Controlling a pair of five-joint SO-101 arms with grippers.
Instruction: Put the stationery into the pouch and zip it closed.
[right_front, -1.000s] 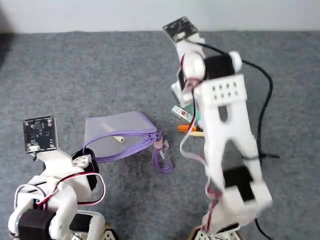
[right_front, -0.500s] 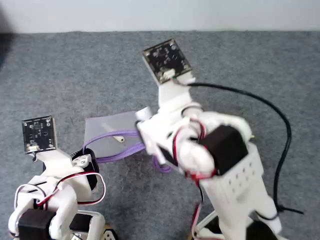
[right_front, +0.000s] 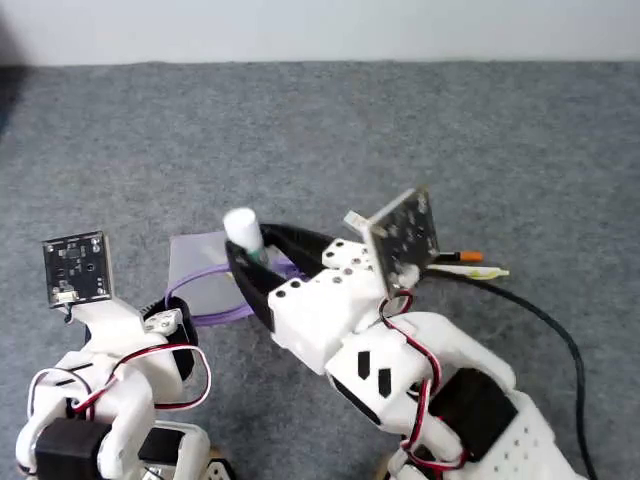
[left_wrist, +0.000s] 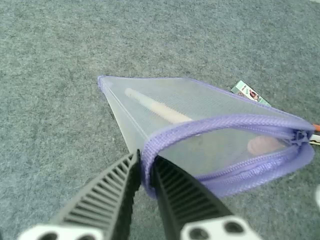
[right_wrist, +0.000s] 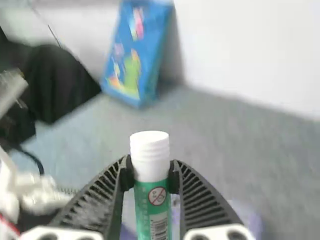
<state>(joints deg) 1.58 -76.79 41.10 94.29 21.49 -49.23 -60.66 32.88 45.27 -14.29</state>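
Though beneath right hand (right_front: 251, 250), pouch (right_front: 196, 266) half-hidden

— How was the light over the worktop (right_front: 120, 130)?
— Even, soft and fairly bright; shadows lay faint, and the pouch (left_wrist: 210, 130) was lit evenly across its mesh.
— And the right wrist view?
— The wall (right_wrist: 250, 45) was washed pale; the blue box (right_wrist: 137, 55) behind looked smeared, perhaps motion blur.

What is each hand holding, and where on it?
The right hand clamps a white-capped green glue stick just below its cap; the left hand pinches the translucent purple-zipped pouch at its zipper-edge end.
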